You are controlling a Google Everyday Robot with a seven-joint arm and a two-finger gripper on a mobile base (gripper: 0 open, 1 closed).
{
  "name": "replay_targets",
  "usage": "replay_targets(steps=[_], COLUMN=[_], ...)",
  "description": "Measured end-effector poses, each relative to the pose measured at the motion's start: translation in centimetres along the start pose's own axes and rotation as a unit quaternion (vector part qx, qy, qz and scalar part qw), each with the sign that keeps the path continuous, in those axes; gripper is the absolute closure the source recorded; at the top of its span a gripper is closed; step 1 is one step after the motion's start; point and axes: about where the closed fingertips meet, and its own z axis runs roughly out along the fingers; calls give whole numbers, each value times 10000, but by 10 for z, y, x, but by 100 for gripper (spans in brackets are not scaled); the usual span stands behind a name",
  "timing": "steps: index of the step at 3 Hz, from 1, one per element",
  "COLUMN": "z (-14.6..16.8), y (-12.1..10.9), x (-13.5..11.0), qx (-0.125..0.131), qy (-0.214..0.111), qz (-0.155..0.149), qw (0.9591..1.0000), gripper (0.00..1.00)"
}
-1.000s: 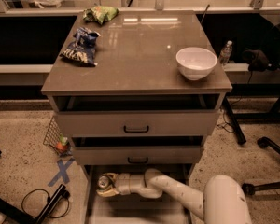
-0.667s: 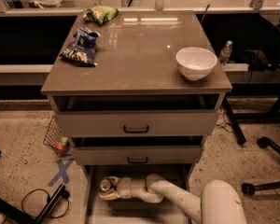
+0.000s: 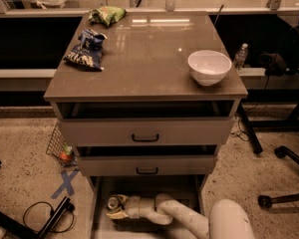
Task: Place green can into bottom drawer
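The gripper (image 3: 118, 209) is low down inside the open bottom drawer (image 3: 183, 187), at its left side, pinching the green can (image 3: 112, 202) just above the drawer floor.

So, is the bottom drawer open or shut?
Open: the drawer juts out under the upper drawers, gripper and can inside.

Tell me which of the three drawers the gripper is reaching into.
The bottom drawer, pulled far out; the gripper sits inside it by the green can. The top drawer and middle drawer are barely open.
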Motion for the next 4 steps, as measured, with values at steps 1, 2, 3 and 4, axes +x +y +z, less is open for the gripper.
replay_targets(steps=[1,2,3,4], z=[2,3,5,7], y=[1,3,4,6], x=[0,-1,-1,-1], qx=[-15,-30,-47,-62], qy=[-6,-13,-19,-25], qz=[6,10,14,18], qw=[10000,10000,10000,10000], gripper=[82,59,35,12])
